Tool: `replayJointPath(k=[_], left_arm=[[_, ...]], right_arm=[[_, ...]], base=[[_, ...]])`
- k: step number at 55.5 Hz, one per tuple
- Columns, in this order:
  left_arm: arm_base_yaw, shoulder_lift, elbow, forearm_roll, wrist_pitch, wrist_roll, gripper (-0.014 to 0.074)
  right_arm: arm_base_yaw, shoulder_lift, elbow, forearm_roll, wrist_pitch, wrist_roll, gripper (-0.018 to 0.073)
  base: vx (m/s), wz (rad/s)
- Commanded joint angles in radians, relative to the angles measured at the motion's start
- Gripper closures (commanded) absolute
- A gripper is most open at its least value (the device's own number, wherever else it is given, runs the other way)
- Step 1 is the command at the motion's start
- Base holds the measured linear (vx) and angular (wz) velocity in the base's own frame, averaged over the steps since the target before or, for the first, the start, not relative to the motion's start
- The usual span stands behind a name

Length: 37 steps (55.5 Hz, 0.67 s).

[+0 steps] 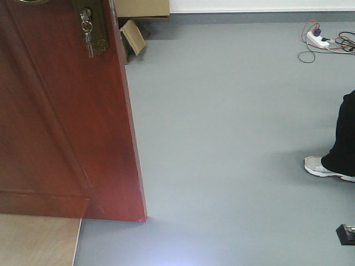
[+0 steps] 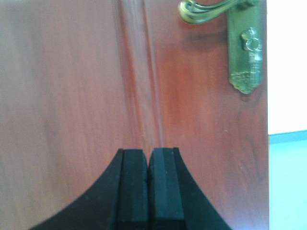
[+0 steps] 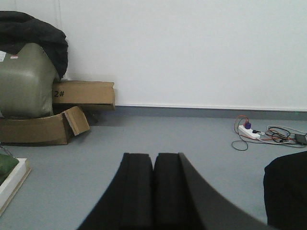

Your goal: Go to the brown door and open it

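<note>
The brown door (image 1: 61,122) fills the left of the front view, swung ajar, its free edge ending near the grey floor. A brass lock plate (image 1: 94,30) with hanging keys (image 1: 87,37) sits at its top. In the left wrist view the door (image 2: 72,86) is close ahead, with the brass handle (image 2: 206,10) and lock plate (image 2: 245,52) at upper right. My left gripper (image 2: 148,155) is shut, empty, pointing at the door panel below and left of the handle. My right gripper (image 3: 153,160) is shut, empty, facing the open room.
Cardboard boxes (image 3: 84,93) and a green bag (image 3: 24,79) stand by the far wall left. A power strip with cables (image 1: 320,40) lies at the far right. A person's shoe and leg (image 1: 333,163) stand at the right edge. A wooden sill (image 1: 36,241) lies below the door.
</note>
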Motion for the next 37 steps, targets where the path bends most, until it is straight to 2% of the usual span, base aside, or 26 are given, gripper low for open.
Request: replayJointPath(k=[1,37], left_arm=[[-0.007,-0.015,-0.016,0.0,-0.069,-0.008,0.06],[-0.007,-0.014,-0.016,-0.003,-0.059,-0.008,0.06]], right_arm=[[-0.001,-0.009,0.006,-0.004,-0.082,-0.006,0.0559],[-0.001,-0.009,0.006,-0.004,-0.082,-0.006,0.0559]], base=[[0.0,0.0],[0.0,0.0]])
